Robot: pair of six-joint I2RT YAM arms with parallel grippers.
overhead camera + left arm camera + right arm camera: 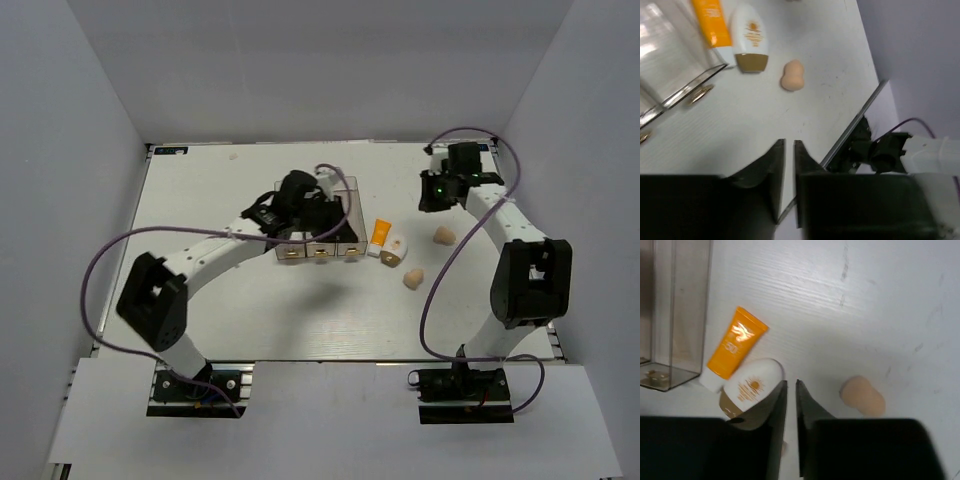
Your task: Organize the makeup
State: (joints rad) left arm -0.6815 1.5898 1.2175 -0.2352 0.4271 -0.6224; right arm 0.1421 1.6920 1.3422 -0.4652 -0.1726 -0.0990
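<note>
Orange tube [735, 347] is laid beside the tray [680, 315], near the right fingers [782, 415], closed together like the left fingers [780, 170].

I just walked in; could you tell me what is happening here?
The left arm hangs over the clear plastic tray, the right arm above the table; both pairs of jaws hold nothing. An orange tube, a white tan-capped bottle and two beige egg-shaped sponges lie outside the tray.

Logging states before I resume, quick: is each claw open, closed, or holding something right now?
Left claw: closed, holding nothing.
Right claw: closed, holding nothing.
</note>
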